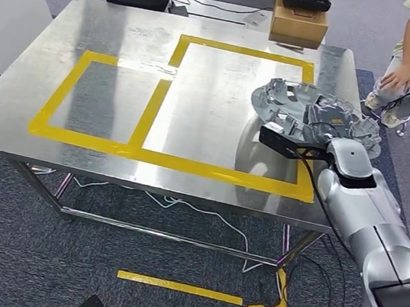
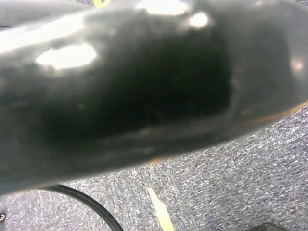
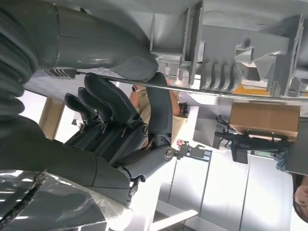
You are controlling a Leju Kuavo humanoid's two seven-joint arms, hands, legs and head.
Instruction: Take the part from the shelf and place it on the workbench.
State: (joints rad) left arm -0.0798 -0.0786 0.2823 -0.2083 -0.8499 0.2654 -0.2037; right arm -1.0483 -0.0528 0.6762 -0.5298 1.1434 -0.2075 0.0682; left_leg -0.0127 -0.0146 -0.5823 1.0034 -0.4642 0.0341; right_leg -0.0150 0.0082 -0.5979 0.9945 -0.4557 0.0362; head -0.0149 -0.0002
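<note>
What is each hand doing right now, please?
Left hand: cannot be told from these views.
Right hand: thumb and a finger grip the grey part at the workbench's right edge.

Head view: you look forward and down from high on the robot's body onto the workbench [image 1: 147, 52], whose near edge crosses the lower middle of the picture. Left wrist view: you face a blurry black object at very close range, with the carpet beyond it, far below the workbench top. Right wrist view: turned, set close behind the right hand [image 3: 120, 130], above the part [image 3: 232, 48] by the workbench edge. This view and the head view share the part [image 1: 314, 112] and the cardboard box [image 1: 300, 21] [image 3: 265, 118] beyond the workbench.
</note>
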